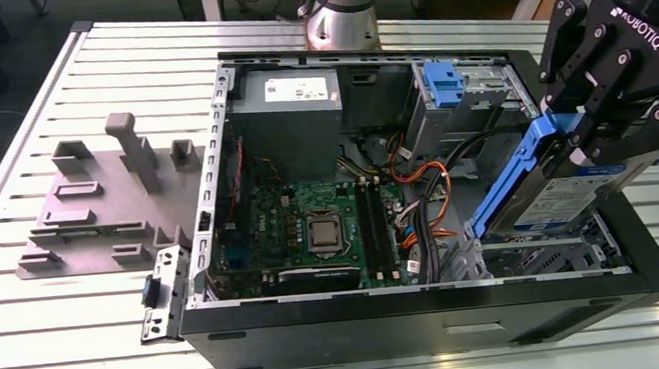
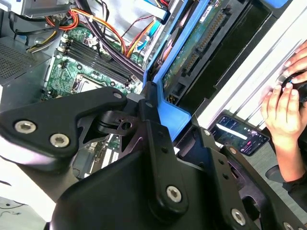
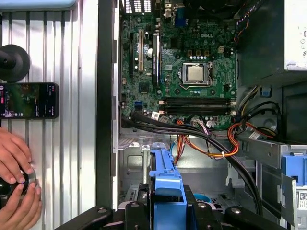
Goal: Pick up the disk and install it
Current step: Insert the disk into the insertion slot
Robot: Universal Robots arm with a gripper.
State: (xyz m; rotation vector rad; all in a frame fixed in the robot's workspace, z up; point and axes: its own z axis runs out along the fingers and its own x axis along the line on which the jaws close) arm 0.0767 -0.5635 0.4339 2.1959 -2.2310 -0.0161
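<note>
In the exterior view my gripper [image 1: 587, 136] is shut on the disk [image 1: 563, 199], a silver drive with a white-and-blue label in a bright blue carrier. It hangs tilted, one end down, over the drive bay [image 1: 543, 256] at the exterior view's right of the open computer case [image 1: 432, 312]. In the second wrist view the disk [image 2: 165, 72] shows its blue frame and green underside between the black fingers [image 2: 153, 124]. In the first wrist view the blue carrier [image 3: 165, 184] sticks out from my gripper [image 3: 165, 211] above the metal bay.
The motherboard [image 1: 308, 212], bundled cables [image 1: 416, 178], a grey power supply [image 1: 289, 100] and a blue latch piece [image 1: 443, 85] fill the case. A grey fixture [image 1: 98, 201] sits on the slatted table. A person's hands [image 3: 14, 182] and a phone [image 3: 29, 100] are beside the case.
</note>
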